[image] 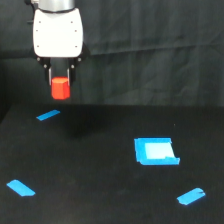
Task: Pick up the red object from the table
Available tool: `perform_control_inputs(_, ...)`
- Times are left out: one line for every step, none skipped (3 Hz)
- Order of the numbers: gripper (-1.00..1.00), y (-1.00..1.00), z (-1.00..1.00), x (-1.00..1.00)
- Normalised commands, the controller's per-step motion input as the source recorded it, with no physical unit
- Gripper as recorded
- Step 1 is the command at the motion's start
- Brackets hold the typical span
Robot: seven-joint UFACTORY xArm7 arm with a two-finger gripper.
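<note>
Black cloth backdrop [150, 30] hangs in folds behind everything I can see, and below it the wide matte black table [100, 175] fills the lower part of the exterior view. On my screen the white-bodied arm head [57, 30] sits at the upper part of the exterior view's left, with the dark gripper [60, 86] pointing straight down beneath it. Its jaws are clamped on the small orange-red block [60, 88], which I see pinched between the two fingers and lifted clear of the table, with a gap of dark surface under it. Just below and slightly toward the exterior view's left lies a short bright blue tape strip [48, 115]. A second blue strip [21, 188] rests near the lower corner on the exterior view's left, and a third [191, 196] lies toward the lower corner on the exterior view's right. Above that third strip, well apart from the gripper, I see a flat blue square [156, 151] with a paler centre.
</note>
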Motion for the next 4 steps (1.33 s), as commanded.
perform_control_inputs(-0.98,0.00,0.13,0.00)
perform_control_inputs(-0.98,0.00,0.12,0.00)
perform_control_inputs(-0.98,0.00,0.12,0.00)
perform_control_inputs(-0.98,0.00,0.12,0.00)
